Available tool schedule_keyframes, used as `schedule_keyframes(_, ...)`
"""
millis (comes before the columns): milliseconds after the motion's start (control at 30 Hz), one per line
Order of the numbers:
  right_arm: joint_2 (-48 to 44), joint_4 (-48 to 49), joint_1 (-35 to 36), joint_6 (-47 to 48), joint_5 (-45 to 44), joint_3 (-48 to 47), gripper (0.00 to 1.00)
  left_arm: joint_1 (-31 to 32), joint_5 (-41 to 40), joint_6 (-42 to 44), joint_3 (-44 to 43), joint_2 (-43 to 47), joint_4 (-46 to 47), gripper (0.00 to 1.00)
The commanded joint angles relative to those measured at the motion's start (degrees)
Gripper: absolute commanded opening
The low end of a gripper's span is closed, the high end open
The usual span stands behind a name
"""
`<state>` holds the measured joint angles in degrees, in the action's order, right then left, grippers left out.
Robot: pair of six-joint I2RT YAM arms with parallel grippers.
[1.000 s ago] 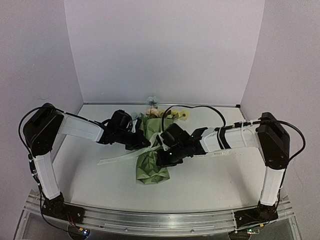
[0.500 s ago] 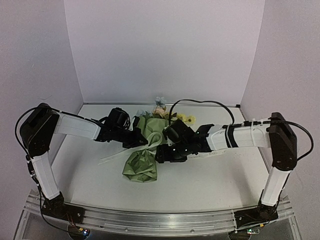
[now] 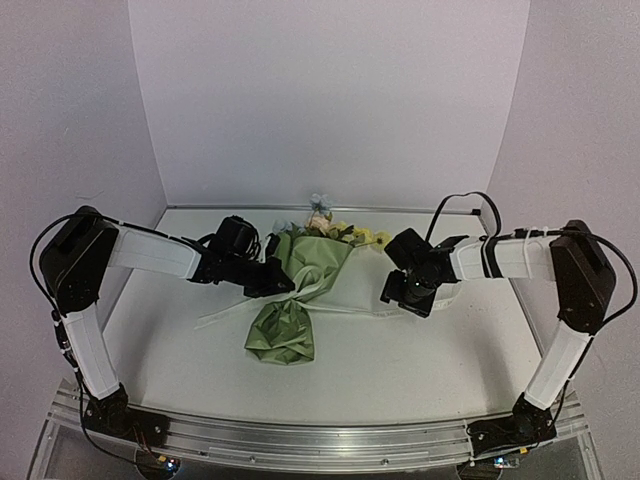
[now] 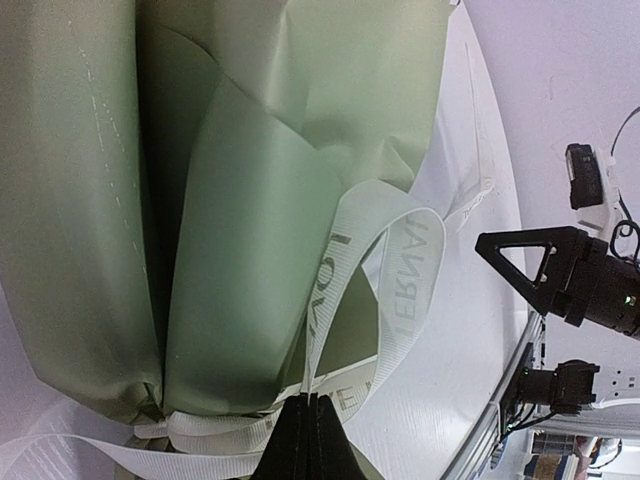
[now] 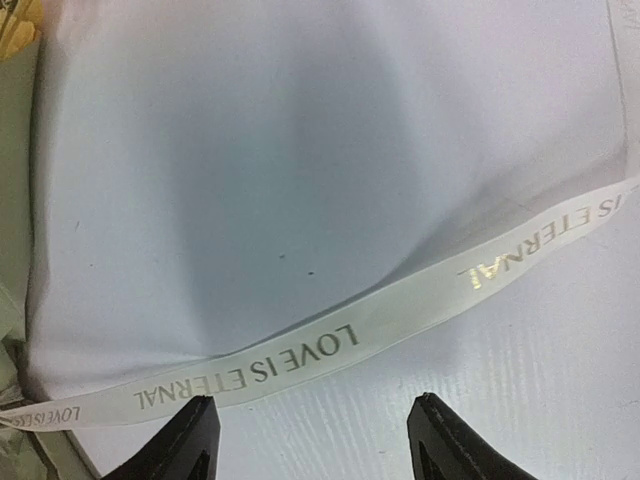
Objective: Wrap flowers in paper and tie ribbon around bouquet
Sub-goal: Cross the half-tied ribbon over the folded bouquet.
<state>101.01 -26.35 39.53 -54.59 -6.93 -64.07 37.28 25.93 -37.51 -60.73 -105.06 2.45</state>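
From above: wrapping done, bouquet [image 3: 290,300] flat on desk [image 3: 420,370], ribbon [image 3: 232,313] looped at neck, no knot yet. Left wrist: left fingers [image 4: 290,450] pinched shut on ribbon. Right wrist: right fingers [image 5: 190,440] spread wide, empty, over loose tail.

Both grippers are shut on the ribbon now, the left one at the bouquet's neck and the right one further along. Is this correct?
Only the left gripper is shut on the ribbon at the bouquet's neck. The right gripper is open: the right wrist view shows its fingers spread, the ribbon lying flat on the table beyond them.
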Motion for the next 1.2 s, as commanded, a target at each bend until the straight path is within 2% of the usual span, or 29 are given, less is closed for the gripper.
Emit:
schedule_keyframes(0, 2.05, 0.53, 2.95, -1.13, 0.97, -3.36, 0.66, -0.28, 0.89, 0.97, -1.54, 2.37, 0.32, 0.0)
schedule_keyframes(200, 3.12, 2.15, 2.69, -7.26, 1.87, 0.31, 0.67, -0.27, 1.19, 0.95, -1.46, 2.66, 0.31, 0.0)
schedule_keyframes(333, 0.48, 3.77, -1.75, -10.6, 0.07, 6.15, 0.68, -0.27, 1.4, 0.95, -1.35, 2.94, 0.22, 0.0)
schedule_keyframes(533, -1.93, 3.19, -8.11, -10.93, -3.44, 7.59, 0.68, -0.26, 1.84, 0.95, -1.06, 3.23, 0.57, 0.0)
schedule_keyframes(767, 3.13, -1.07, -10.84, -9.26, -1.98, 1.88, 0.7, -0.27, 2.1, 1.32, -1.33, 3.28, 0.7, 0.0)
schedule_keyframes(1000, 7.44, -5.48, -10.9, -8.53, -2.23, -1.21, 0.66, -0.25, 2.47, 2.03, -1.71, 3.07, 0.54, 0.0)
schedule_keyframes(1167, 11.88, -10.0, -10.92, -8.08, -1.63, -5.3, 0.59, -0.27, 2.97, 2.87, -2.44, 3.25, 0.19, 0.0)
